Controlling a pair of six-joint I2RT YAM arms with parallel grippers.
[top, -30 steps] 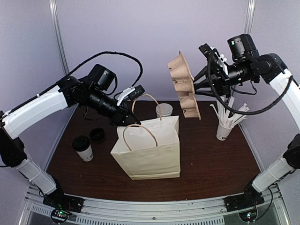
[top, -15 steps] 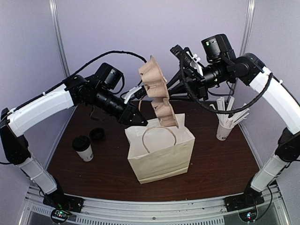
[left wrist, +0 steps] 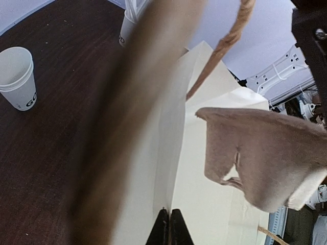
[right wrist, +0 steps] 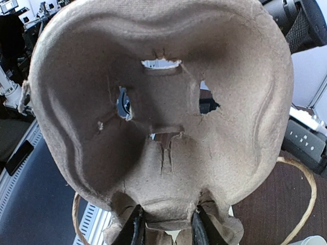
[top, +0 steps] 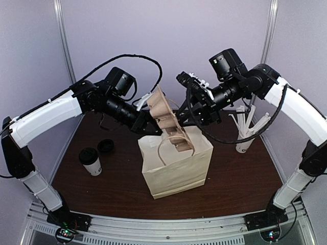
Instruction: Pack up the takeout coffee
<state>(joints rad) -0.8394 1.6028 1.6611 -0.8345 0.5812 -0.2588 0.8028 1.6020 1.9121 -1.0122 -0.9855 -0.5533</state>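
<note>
A takeout coffee cup (top: 90,161) with a black lid stands at the left of the table. A lidless white cup (left wrist: 18,79) with dark lettering shows in the left wrist view; the carrier and my right gripper hide it in the top view. The cream paper bag (top: 176,168) stands open in the middle. My left gripper (top: 144,126) is shut on the bag's rear rim (left wrist: 176,168), its tips (left wrist: 169,228) pinching the paper. My right gripper (top: 185,113) is shut on the brown pulp cup carrier (top: 166,120), which hangs tilted with its lower end inside the bag's mouth. The carrier fills the right wrist view (right wrist: 163,102).
A loose black lid (top: 106,146) lies behind the lidded cup. A white cup of long white sticks (top: 244,139) stands at the right, close to my right arm. The bag's rope handles (top: 163,148) arch over its mouth beside the carrier.
My right arm swung the carrier left and down from high above the table into the bag's mouth. My left gripper pulled the bag's rim, shifting the bag right.
</note>
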